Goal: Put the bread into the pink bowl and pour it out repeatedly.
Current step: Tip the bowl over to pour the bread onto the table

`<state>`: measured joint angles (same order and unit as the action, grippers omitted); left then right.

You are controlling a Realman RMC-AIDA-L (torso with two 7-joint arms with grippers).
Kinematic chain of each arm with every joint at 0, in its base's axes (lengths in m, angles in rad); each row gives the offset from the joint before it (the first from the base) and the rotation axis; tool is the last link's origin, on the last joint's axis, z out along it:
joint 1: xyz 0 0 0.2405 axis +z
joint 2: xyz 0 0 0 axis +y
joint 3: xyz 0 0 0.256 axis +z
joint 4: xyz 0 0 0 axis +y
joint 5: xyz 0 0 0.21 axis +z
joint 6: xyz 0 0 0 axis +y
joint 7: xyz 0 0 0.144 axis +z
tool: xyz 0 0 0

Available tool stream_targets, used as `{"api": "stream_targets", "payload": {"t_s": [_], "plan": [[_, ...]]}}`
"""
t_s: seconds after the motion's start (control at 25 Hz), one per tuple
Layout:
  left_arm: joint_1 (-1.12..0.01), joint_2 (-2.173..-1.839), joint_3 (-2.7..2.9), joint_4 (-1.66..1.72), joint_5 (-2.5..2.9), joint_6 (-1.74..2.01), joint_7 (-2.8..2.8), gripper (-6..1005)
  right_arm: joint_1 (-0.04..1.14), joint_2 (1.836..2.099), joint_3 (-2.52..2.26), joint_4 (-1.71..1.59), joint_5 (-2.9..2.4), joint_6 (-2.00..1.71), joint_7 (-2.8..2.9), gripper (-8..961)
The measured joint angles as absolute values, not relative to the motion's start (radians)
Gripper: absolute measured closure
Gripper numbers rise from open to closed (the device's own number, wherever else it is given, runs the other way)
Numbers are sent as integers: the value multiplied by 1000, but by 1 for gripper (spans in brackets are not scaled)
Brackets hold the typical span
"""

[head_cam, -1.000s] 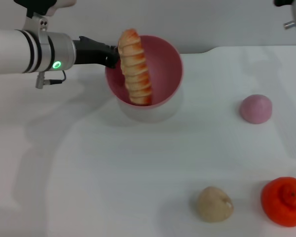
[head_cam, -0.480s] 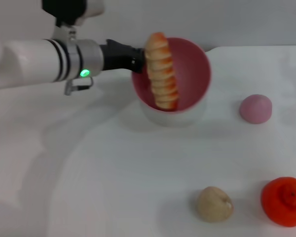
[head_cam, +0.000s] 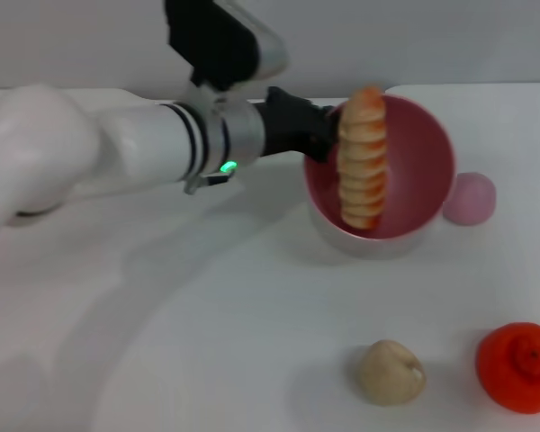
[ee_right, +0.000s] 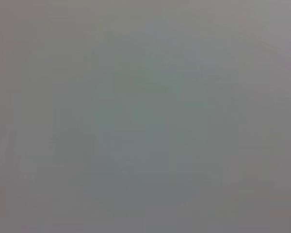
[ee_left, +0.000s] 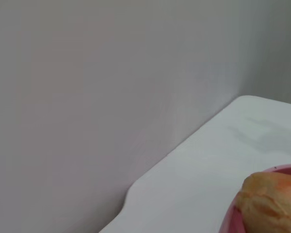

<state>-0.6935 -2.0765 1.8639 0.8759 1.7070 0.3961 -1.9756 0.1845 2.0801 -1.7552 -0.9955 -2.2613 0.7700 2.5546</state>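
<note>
White tabletop below. Left gripper fingers clamped on pink bowl rim, bowl tipped. Bread inside, just past fingers. Tip more, slowly; keep clear of pink bun.

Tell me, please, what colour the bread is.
The bread is orange-brown with cream bands, clearest in the head view.

No readable text, label, brand, number or sign shows on anything in these views.
</note>
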Motion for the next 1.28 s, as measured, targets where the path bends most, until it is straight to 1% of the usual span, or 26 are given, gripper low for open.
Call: {"api": "stream_targets", "payload": {"t_s": [0.28, 0.64, 0.72, 1.28], "plan": [[-681, -2077, 2028, 957, 1696, 258, -1897, 885, 187, 2080, -1752, -963, -2262, 778, 2610, 336], [-670, -2077, 2094, 999, 1701, 152, -1771, 884, 182, 2082, -1764, -967, -2263, 779, 2611, 337], [-659, -2075, 2138, 1033, 1709, 55, -1686, 884, 180, 2082, -1765, -969, -2263, 779, 2611, 337], [-649, -2076, 2211, 1068, 1736, -57, -1634, 883, 189, 2081, -1768, -971, -2263, 774, 2612, 335]]}}
